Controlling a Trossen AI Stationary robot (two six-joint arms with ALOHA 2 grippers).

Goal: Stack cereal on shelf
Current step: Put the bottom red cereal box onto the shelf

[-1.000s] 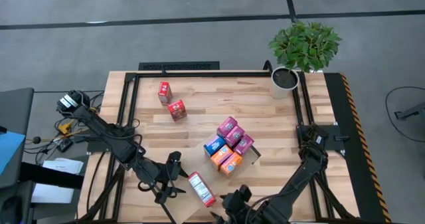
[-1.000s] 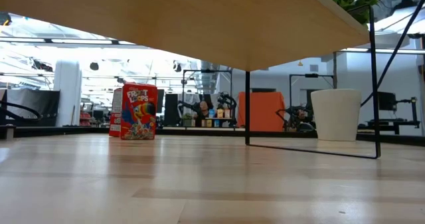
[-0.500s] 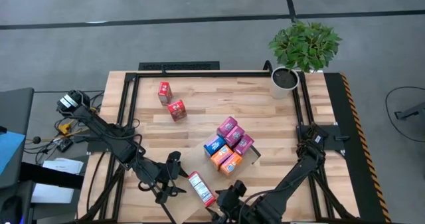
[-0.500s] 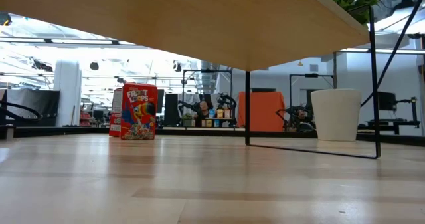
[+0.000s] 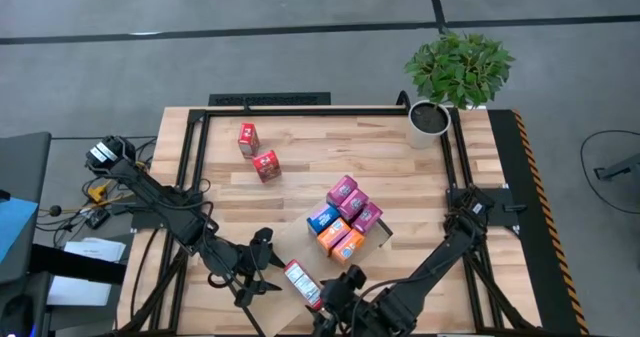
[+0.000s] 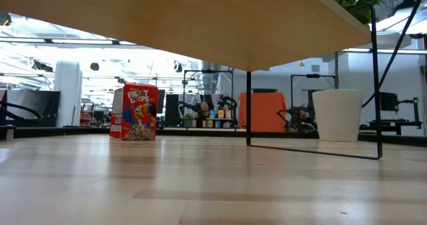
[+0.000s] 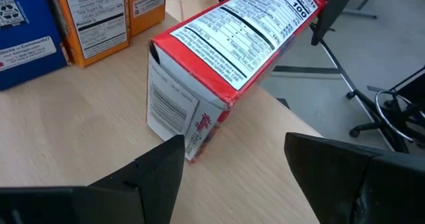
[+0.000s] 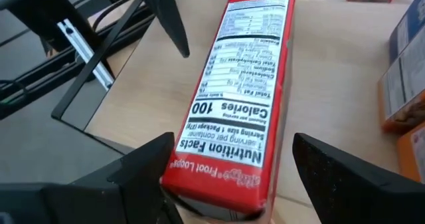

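A red cereal box (image 5: 302,282) is lying on its side at the counter's (image 5: 420,182) near edge. It is sitting between the left end effector (image 5: 268,275) and the right end effector (image 5: 328,299), both gaping open and gripping nothing.

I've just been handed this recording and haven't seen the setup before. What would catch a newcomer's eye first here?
Most striking is the red cereal box lying on its side near the table's front edge, with the left tool and right tool both open and only the right one closing in. Behind it sits a tight cluster of pink, blue and orange boxes, and a potted plant stands at the far right corner.
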